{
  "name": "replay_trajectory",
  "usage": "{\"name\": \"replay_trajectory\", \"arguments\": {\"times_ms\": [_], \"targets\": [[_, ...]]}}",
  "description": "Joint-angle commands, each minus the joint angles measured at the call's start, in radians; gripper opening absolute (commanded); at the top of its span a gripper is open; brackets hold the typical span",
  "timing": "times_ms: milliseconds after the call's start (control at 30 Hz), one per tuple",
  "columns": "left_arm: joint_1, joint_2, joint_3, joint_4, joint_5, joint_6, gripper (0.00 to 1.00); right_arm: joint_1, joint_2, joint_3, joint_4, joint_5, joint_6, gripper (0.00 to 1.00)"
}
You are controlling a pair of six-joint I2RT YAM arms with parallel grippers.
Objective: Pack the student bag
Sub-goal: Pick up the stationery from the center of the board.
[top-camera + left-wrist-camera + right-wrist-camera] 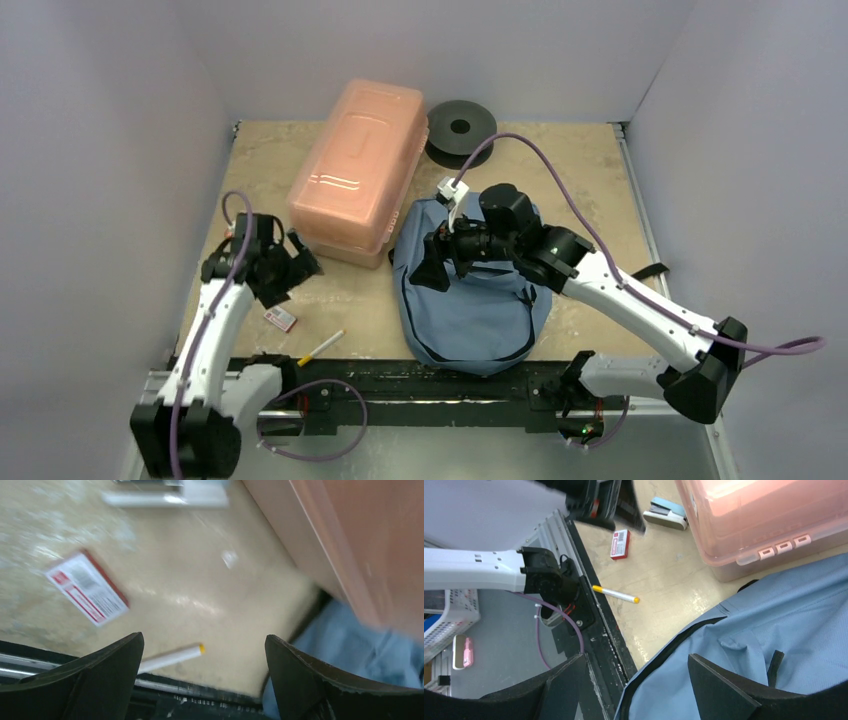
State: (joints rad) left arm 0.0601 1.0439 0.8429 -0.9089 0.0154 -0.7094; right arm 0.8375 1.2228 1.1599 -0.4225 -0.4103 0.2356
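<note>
We judge: early step, loose items not yet in bag.
- student bag (470,310): flat, mid-table, beside pink box (358,170); no opening visible.
- left gripper (204,637): jaws wide apart, empty, above pen (170,657) and red-white pack (87,587).
- right gripper (635,657): jaws wide apart, empty, over bag edge.
- Next move, we reckon: right opens bag, left descends on pen.

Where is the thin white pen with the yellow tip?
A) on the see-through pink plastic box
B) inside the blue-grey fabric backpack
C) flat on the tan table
C: the thin white pen lies flat on the tan table, beside the small red and white card, apart from the blue-grey fabric backpack.
</note>
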Motion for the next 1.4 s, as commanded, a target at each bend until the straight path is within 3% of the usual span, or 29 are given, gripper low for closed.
{"name": "replay_trajectory", "arguments": {"times_ms": [0, 100, 167, 267, 400, 567, 733, 867, 1033, 1367], "targets": [[-0.219, -0.227, -0.083, -0.078, 0.177, -0.012, 0.88, 0.002, -0.057, -0.020, 0.062, 0.010, 0.017, 0.79], [-0.330, -0.211, -0.099, -0.139, 0.143, -0.078, 0.81, 0.002, -0.081, -0.027, 0.071, 0.013, 0.019, 0.80], [-0.419, -0.172, -0.107, -0.158, 0.104, -0.211, 0.80, 0.001, -0.089, -0.031, 0.074, 0.012, 0.022, 0.80], [-0.512, -0.172, -0.164, -0.157, 0.065, -0.589, 0.79, 0.002, -0.097, -0.035, 0.072, 0.011, 0.025, 0.80], [-0.536, -0.282, -0.322, -0.014, 0.048, -1.059, 0.80, 0.002, -0.111, -0.039, 0.071, 0.023, 0.027, 0.80], [-0.537, -0.359, -0.358, -0.140, -0.072, -1.445, 0.78, 0.002, -0.120, -0.037, 0.056, 0.030, 0.024, 0.80], [-0.537, -0.247, -0.306, -0.190, -0.060, -1.592, 0.70, 0.002, -0.119, -0.052, 0.070, 0.020, 0.032, 0.80], [-0.537, -0.144, -0.329, -0.089, 0.005, -1.634, 0.64, 0.002, -0.118, -0.048, 0.067, 0.016, 0.031, 0.79], [-0.536, -0.123, -0.360, -0.057, -0.069, -1.721, 0.61, 0.002, -0.128, -0.043, 0.058, 0.013, 0.028, 0.79], [-0.537, -0.016, -0.357, -0.054, -0.112, -1.754, 0.48, 0.002, -0.151, -0.057, 0.060, 0.008, 0.027, 0.79]]}}
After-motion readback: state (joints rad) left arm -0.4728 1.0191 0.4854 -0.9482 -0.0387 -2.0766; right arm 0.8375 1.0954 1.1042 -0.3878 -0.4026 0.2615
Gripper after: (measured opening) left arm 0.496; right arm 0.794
